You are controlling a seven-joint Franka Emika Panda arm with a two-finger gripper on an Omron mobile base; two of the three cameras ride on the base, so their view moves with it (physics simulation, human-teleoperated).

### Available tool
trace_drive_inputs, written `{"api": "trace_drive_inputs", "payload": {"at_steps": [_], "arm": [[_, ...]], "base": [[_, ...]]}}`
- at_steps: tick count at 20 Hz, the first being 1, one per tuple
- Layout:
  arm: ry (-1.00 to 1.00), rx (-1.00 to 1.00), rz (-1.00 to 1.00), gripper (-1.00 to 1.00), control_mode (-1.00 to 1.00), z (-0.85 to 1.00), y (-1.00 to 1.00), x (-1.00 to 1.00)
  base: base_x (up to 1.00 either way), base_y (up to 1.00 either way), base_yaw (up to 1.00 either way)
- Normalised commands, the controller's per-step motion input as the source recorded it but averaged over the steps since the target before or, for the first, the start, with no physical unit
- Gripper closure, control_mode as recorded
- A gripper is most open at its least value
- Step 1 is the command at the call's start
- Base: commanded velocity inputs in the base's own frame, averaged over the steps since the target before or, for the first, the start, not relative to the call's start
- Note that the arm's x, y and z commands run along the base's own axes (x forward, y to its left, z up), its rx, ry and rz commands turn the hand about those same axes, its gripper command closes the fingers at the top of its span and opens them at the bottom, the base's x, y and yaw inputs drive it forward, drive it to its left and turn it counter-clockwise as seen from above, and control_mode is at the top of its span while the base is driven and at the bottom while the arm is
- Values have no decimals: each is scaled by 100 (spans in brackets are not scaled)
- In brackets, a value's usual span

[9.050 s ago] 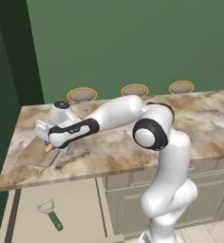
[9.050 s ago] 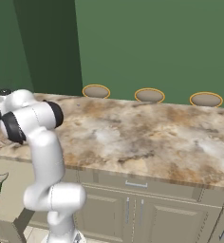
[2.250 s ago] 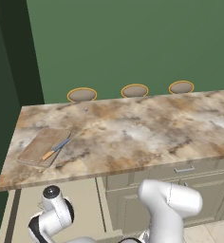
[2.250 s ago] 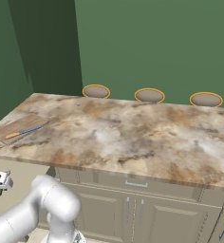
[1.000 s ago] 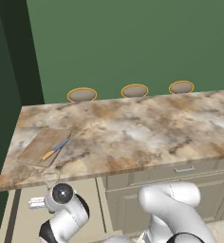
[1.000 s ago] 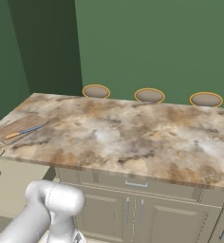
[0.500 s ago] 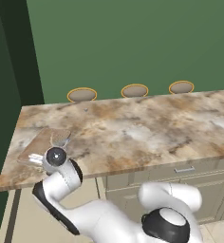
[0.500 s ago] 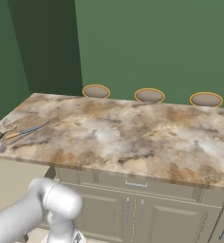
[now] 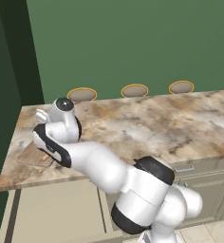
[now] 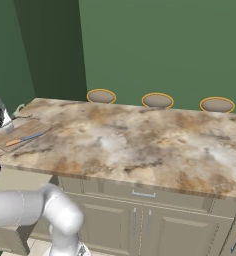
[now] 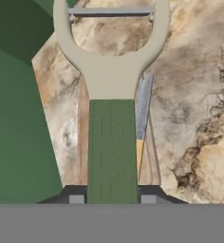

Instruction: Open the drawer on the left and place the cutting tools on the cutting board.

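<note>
Claw: the claw [image 11: 112,199] is clamped on the dark green handle of the peeler [image 11: 112,95], one dark tip on each side of the handle at 6 o'clock in the hand view.
Peeler: its pale forked head points to 12 o'clock in the hand view, a thin metal blade bridging the two prongs; whether it touches anything below cannot be told.
Knife: the knife [image 11: 143,118] lies on the cutting board just at 3 o'clock of the green handle, orange handle toward 6, blue-grey blade toward 12; in the right base view the knife [image 10: 25,138] lies flat, tilted slightly.
Cutting board: the cutting board [image 10: 21,131] sits at the left end of the surface [image 10: 155,140], at 9 o'clock in the right base view; it holds the knife. In the left base view the cutting board [image 9: 32,155] shows partly behind the arm.
Drawer: the drawer [image 9: 57,209] stands pulled out under the left end of the surface, at 7 o'clock in the left base view; the part of its beige interior in sight holds nothing.
Wall side: three round brown stool seats with orange rims stand in a row beyond the far edge of the surface.
</note>
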Motion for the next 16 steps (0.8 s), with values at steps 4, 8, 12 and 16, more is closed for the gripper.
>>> {"api": "trace_drive_inputs", "payload": {"at_steps": [4,8,12,16], "arm": [[18,33,0,100,-100,0,-30,47],[1,0,0,100,-100,-1,-2,8],[0,-6,0,100,-100,-9,14,24],[0,-7,0,100,-100,-9,24,26]], "base": [[0,0,0],[0,0,0],[0,0,0],[0,0,0]]}}
